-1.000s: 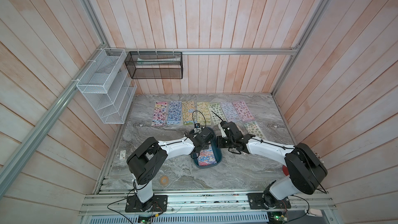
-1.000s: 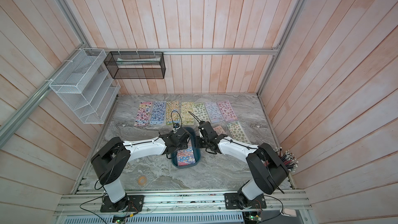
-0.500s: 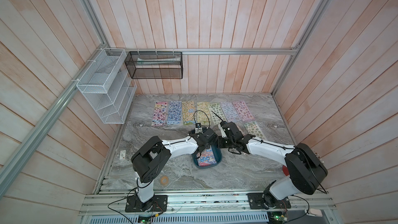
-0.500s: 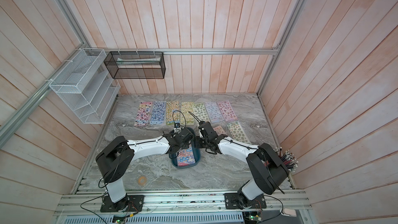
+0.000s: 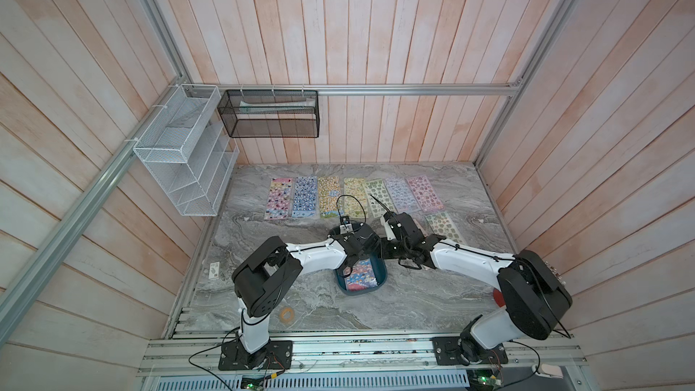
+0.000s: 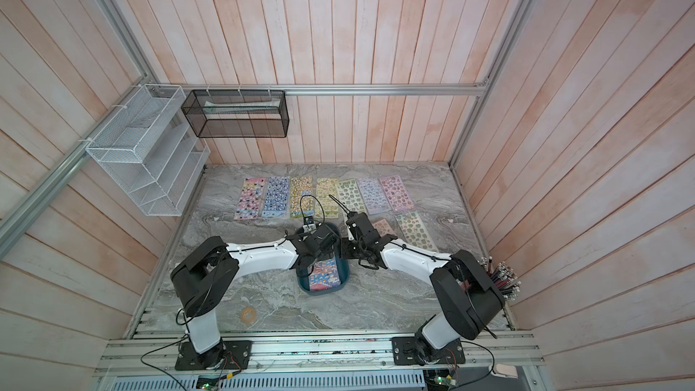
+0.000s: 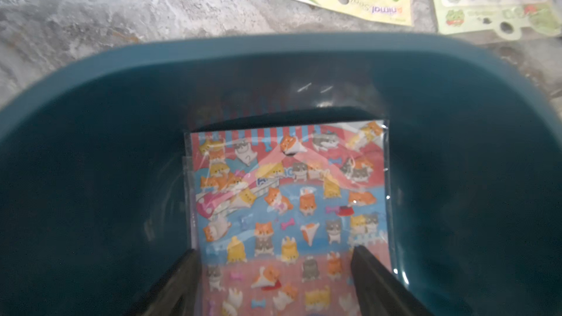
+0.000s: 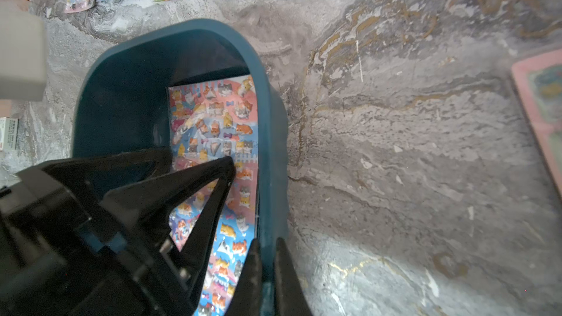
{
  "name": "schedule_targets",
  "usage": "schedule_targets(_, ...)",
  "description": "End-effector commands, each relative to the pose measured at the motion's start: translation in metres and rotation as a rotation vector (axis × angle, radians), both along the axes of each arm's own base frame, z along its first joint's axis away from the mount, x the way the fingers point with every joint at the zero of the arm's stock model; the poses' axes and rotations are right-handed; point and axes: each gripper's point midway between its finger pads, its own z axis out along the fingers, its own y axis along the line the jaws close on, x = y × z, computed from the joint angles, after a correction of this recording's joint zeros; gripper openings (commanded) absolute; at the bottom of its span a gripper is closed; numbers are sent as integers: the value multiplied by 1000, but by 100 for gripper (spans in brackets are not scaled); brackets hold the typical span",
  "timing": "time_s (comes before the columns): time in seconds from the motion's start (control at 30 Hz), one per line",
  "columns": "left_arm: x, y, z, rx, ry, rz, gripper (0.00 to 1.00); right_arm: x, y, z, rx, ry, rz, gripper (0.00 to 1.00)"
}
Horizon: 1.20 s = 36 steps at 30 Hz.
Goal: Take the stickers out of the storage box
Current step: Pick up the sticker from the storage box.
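the left gripper (image 7: pixel 275 281) hangs inside the storage box (image 5: pixel 361 293), its jaws spread apart above a red-and-blue sticker sheet (image 7: pixel 289 202) lying flat toward the box's right wall. the right gripper (image 8: pixel 269 269) is pinched together on that wall's rim. the teal box sits mid-table on the marble tabletop (image 5: pixel 413 299), between the two arms. farther back, seven laid-out stickers (image 5: pixel 353 197) form a row along the far side, clear of the box, with a green sheet (image 5: pixel 443 225) at far right, beside the right arm. a white wire rack (image 5: pixel 180 167) hangs on the left wall.
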Motion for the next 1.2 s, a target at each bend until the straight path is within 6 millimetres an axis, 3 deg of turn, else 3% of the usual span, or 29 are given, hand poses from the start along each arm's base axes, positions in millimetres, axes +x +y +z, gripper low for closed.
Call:
schedule_targets(0.0, -13, 16, -25, 38, 80, 6, 82, 1, -5, -2, -16, -8, -12, 3)
schedule_targets(0.27, -12, 9, -19, -25, 73, -5, 74, 0, -5, -4, -17, -3, -11, 3)
schedule_targets(0.9, -6, -13, 42, -208, -20, -44, 61, 0, -5, -12, -32, 14, -7, 2)
schedule_targets(1.17, -6, -20, 50, -261, -32, -57, 52, 0, -4, -13, -35, 21, -3, 2)
